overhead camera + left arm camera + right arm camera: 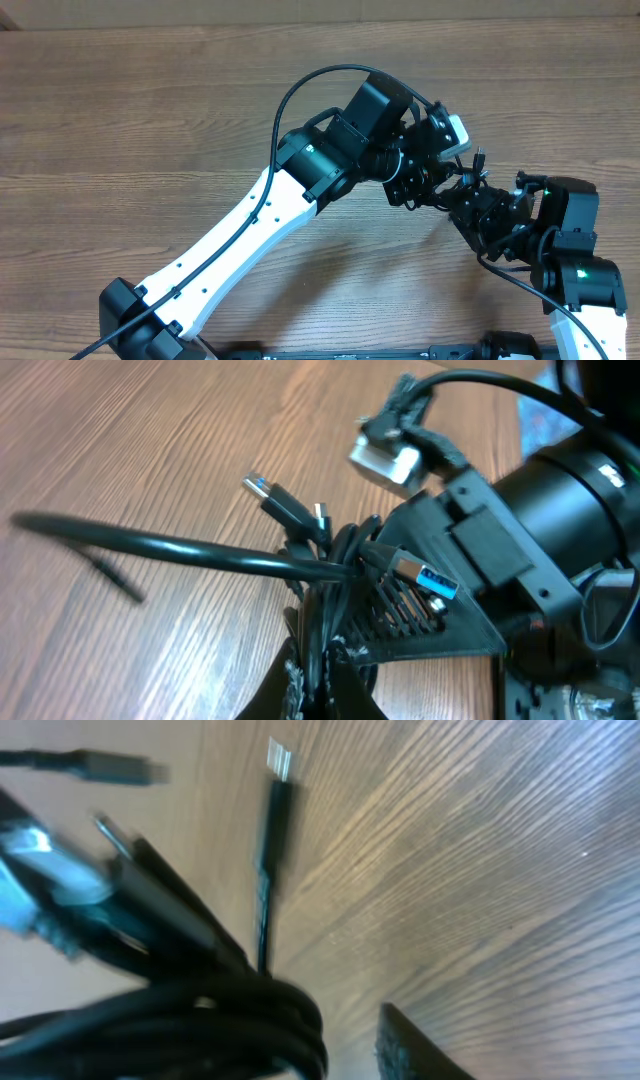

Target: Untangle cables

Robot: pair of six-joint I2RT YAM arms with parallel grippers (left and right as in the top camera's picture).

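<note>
**Overhead and both wrist views: the arms meet right of centre over the wooden tabletop (pixel 150 100).** The cables (pixel 300 565) form one knotted clump between the two claws. I cannot tell whether any strand touches the wood.

My left gripper (pixel 318 678) is pinched together on the clump's lower strands. The right gripper (pixel 480 208) sits against the same clump. Its jaws are apart, though its own camera shows only one finger (pixel 410 1050) beside the cords.

**Handling, as I judge it:** the cords are light, limp and rubbery, so they will sag and spring back into loops. The plugs are the only stiff parts and may snag. The best hold is just behind a free plug, such as the blue-tongued USB plug (pixel 262 487) or the silver-tipped plug (pixel 278 760), drawing it outward.

**Hard to read:** the knot's crossings are a black mass in every view, and in the overhead view the wrists hide it. The right wrist picture is blurred. I cannot identify a pale block (pixel 385 460).
</note>
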